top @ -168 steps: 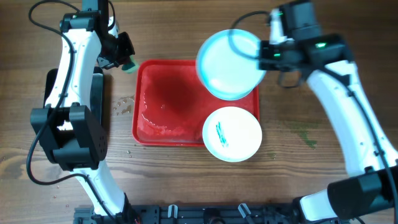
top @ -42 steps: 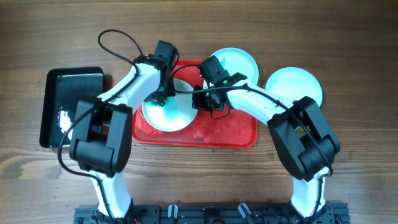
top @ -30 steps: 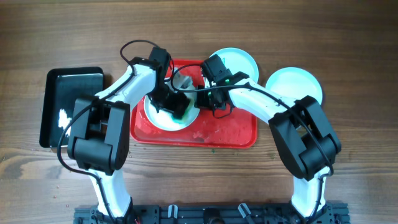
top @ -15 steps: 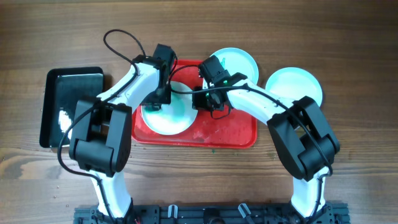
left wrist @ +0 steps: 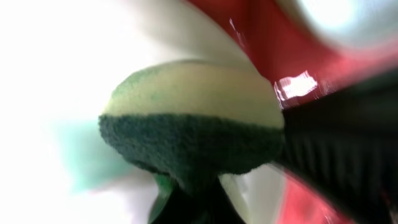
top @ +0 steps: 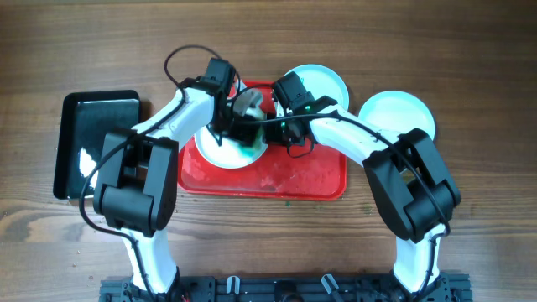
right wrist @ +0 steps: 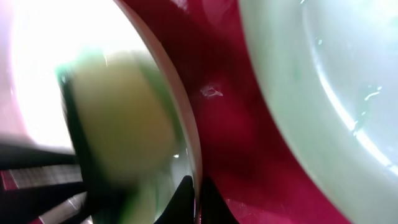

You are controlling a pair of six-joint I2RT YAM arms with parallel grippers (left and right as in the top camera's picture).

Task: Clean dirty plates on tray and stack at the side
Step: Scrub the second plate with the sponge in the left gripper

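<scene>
Near the counter's left edge sat a black tray (top: 67,126) with a pale wet patch in it. Toward the far edge, the red tray (top: 294,180) carried the left plate (top: 214,155) at its left end. The left gripper (top: 239,130) clamped a green-and-yellow sponge (left wrist: 193,134) against that plate, amid teal smears. The right gripper (top: 281,134) pinched the same plate's rim. The middle plate (top: 323,84) overlapped the tray's far right corner, and the right plate (top: 398,113) lay on the wood beside it.

Red tray (top: 281,180); white plate (top: 210,156) w/ teal smear; other plates (top: 394,113) pale aqua; sponge (left wrist: 186,124) yellow over dk green; table (top: 470,50) brown woodgrain.
</scene>
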